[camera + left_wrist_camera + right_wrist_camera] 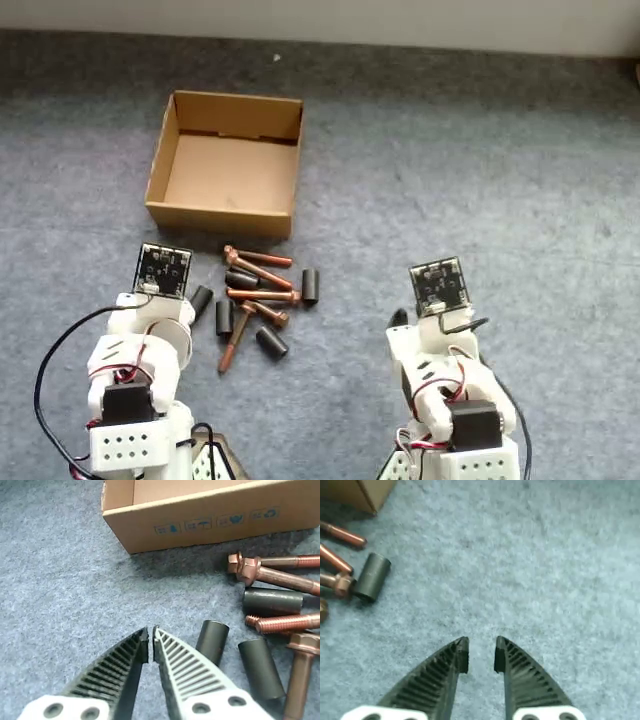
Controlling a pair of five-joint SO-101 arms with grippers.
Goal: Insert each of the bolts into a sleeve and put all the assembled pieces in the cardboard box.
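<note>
Several copper-coloured bolts [262,295] and short dark sleeves [310,285] lie loose in a cluster on the grey carpet, just in front of the cardboard box [220,217], which holds nothing. In the left wrist view my left gripper [150,639] is shut and holds nothing. It hovers over carpet just short of a sleeve [212,641], with more bolts [285,577] and the box wall [210,522] beyond. My right gripper [481,655] stands slightly open over bare carpet, well apart from one sleeve [371,576] and the bolts [335,560] beside it.
The two arm bases sit at the near edge, the left arm [135,380] close to the cluster and the right arm [440,390] off to the side. Open carpet stretches to the right of the box and the parts.
</note>
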